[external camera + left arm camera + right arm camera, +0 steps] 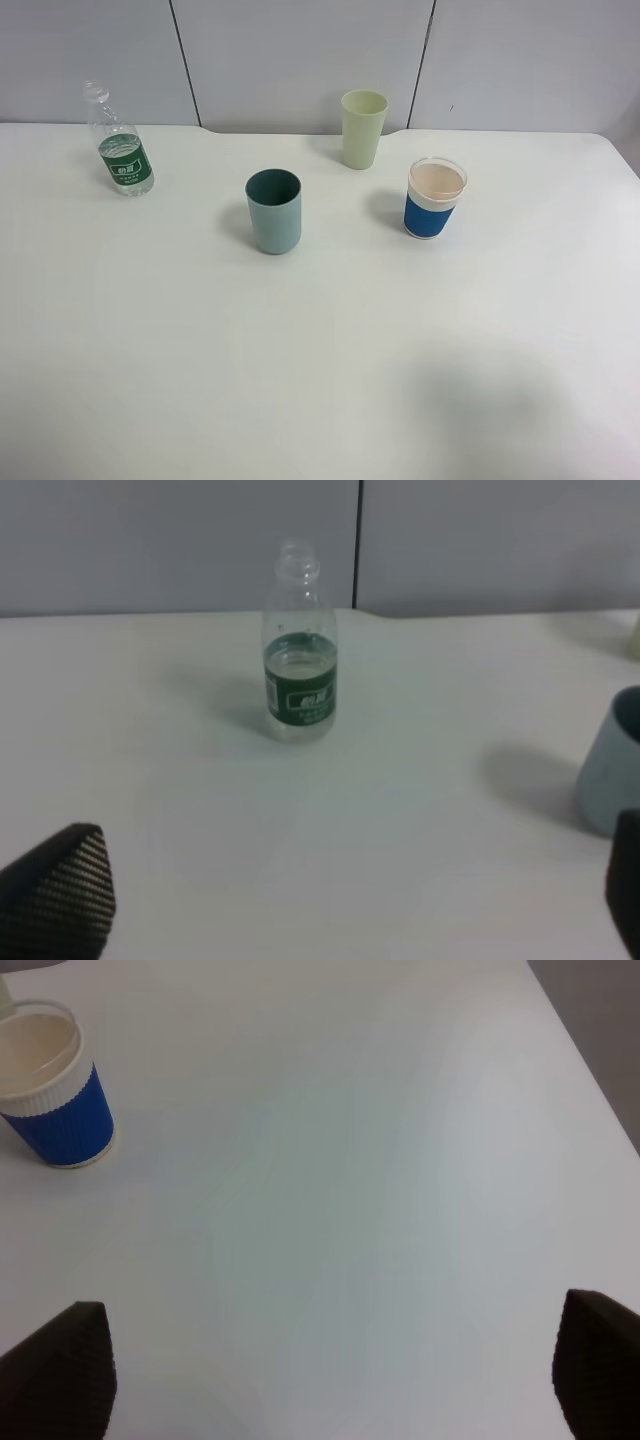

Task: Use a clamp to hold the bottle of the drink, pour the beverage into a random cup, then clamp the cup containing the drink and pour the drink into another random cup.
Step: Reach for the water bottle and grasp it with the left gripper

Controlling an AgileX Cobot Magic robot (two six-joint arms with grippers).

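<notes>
The small clear bottle (120,142) with a dark green label stands uncapped at the far left of the white table, part full of clear liquid; the left wrist view shows the bottle (299,650) upright some way ahead of my left gripper (350,900), which is open and empty. A teal cup (273,210) stands near the middle, its edge also showing as the teal cup (612,765). The pale yellow-green cup (363,128) stands behind it. My right gripper (330,1385) is open over bare table, holding nothing. Neither gripper appears in the exterior high view.
A blue cup with a white rim band (435,198) stands right of the teal one, also seen as the blue cup (52,1085). Grey wall panels (300,60) rise behind the table's back edge. The table's right edge (585,1070) runs near my right gripper.
</notes>
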